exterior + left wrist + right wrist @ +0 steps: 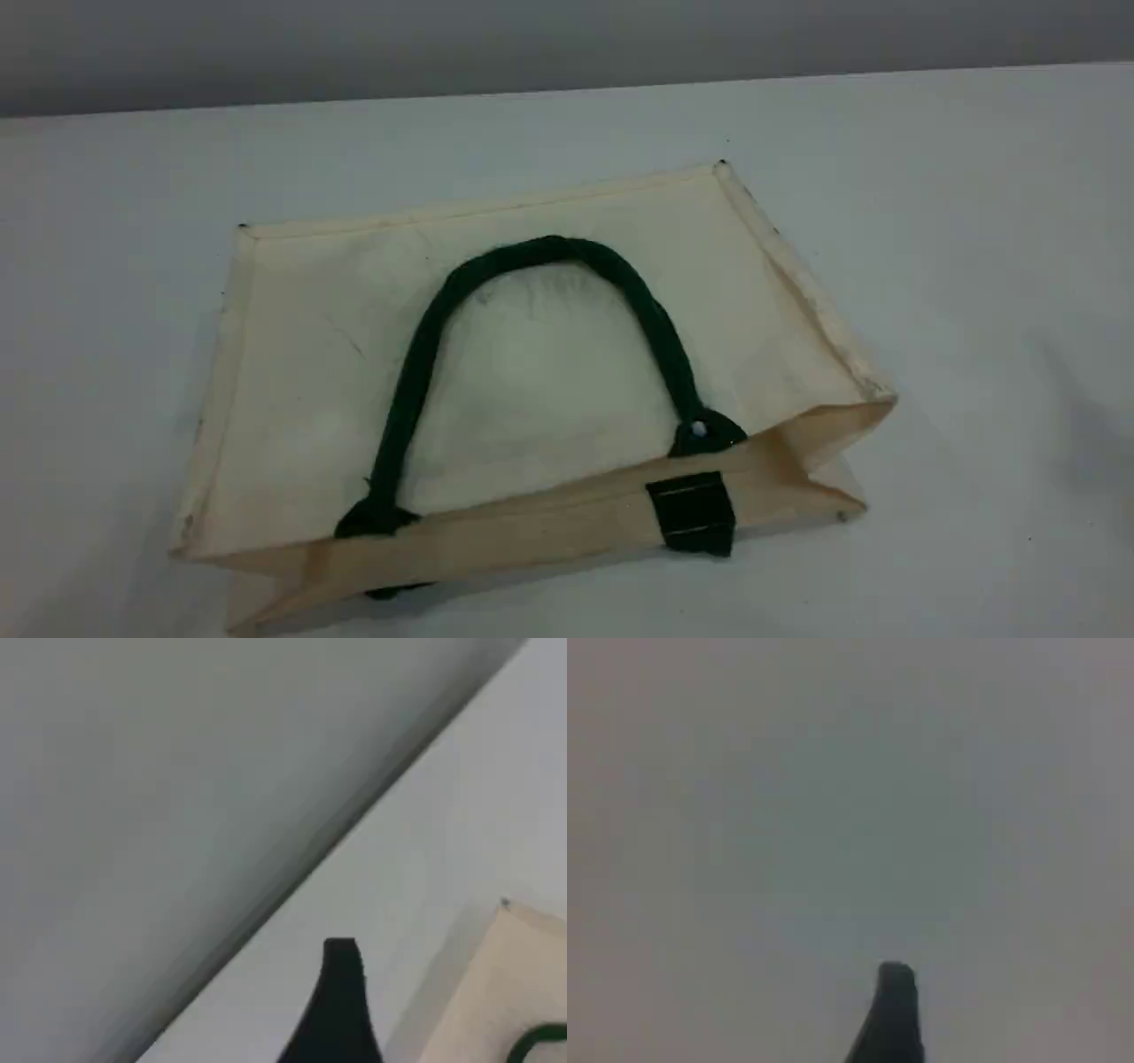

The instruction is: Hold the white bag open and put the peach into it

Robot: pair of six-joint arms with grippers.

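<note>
The white bag (310,372) lies flat on its side in the middle of the table, its mouth toward the near edge and pressed nearly shut. One dark green rope handle (549,250) is folded back over its upper face, and a dark green strap tab (693,512) sits at the mouth. The peach is out of view. Neither arm shows in the scene view. In the left wrist view one black fingertip (341,970) hangs over bare table, left of a corner of the bag (518,983). In the right wrist view one dark fingertip (895,1001) stands against plain grey, with nothing on it.
The white table (974,221) stretches around the bag on all sides. Its far edge meets a grey wall (532,44) at the top of the scene view. That edge also runs slantwise through the left wrist view.
</note>
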